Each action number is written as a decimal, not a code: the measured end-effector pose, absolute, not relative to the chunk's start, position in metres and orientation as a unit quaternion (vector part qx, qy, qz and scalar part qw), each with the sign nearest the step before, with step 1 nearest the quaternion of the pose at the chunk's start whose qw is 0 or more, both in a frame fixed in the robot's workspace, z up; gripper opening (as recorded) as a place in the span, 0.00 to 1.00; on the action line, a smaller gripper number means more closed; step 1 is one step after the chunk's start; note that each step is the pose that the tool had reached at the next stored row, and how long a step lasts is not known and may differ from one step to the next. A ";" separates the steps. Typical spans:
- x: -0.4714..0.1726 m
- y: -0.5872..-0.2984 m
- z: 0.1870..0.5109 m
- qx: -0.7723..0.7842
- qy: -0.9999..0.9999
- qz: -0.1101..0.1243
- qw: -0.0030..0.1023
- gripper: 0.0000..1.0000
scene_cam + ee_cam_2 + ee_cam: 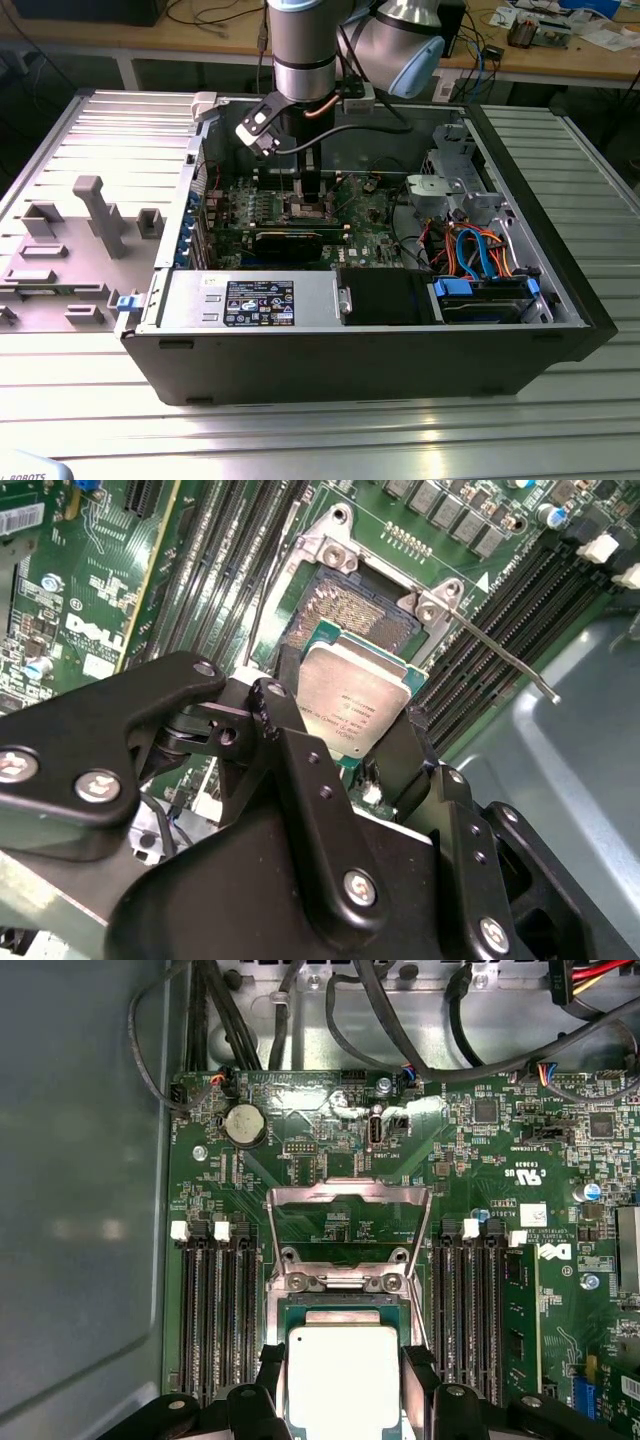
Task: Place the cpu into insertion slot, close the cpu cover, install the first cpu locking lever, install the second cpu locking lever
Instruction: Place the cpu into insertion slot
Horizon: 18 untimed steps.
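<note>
Pressure on two opposite edges: my claw (pixel 355 700) is clamped on the cpu (pixel 352 695), one matte black finger on each side. The fingers (pixel 418 745) are blocky and hard-edged, and the jointed links behind them are studded with bright screw heads. The cpu is a small flat square with a brushed, pale silver lid on a thin green base. I hold it slightly tilted just above the insertion slot (pixel 345 605). It covers part of the slot, and the rest of the dark, finely grained centre shows inside a shiny stamped metal rim.

In the first wrist view the cpu cover (pixel 350 1192) stands swung up on the far side of the slot. It is a thin silver frame, and green board shows through its large window. One locking lever (pixel 500 655), a slim bent steel rod, juts free from a corner of the rim.

Long black ribbed memory slots (pixel 215 1310) run along both sides of the socket. A round, shiny coin battery (pixel 245 1125) sits farther off on the glossy green motherboard (pixel 385 225).

In the exterior view I reach straight down into an open computer case (pixel 350 360) with dark outer walls. Orange and blue cables (pixel 480 250) are bundled toward the exterior view's right. The case rests on a ribbed, pale metal worktop (pixel 300 440).
</note>
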State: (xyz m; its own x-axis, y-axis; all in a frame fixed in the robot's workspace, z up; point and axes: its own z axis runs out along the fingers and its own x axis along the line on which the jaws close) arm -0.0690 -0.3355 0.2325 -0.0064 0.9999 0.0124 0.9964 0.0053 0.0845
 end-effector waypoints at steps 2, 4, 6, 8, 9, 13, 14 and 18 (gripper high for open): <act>-0.069 -0.335 0.230 0.704 0.709 0.032 0.028 0.55; -0.070 -0.335 0.224 0.702 0.711 0.032 0.028 0.55; -0.071 -0.335 0.220 0.702 0.711 0.032 0.028 0.55; -0.071 -0.335 0.216 0.702 0.711 0.032 0.027 0.55; -0.071 -0.335 0.214 0.702 0.711 0.032 0.027 0.55; -0.071 -0.335 0.207 0.704 0.709 0.033 0.027 0.55; -0.071 -0.335 0.206 0.706 0.707 0.033 0.027 0.55; -0.073 -0.335 0.201 0.710 0.703 0.034 0.026 0.55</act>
State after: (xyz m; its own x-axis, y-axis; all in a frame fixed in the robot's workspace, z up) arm -0.0727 -0.3351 0.2013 0.0094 0.9999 0.0113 0.9964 -0.0103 0.0845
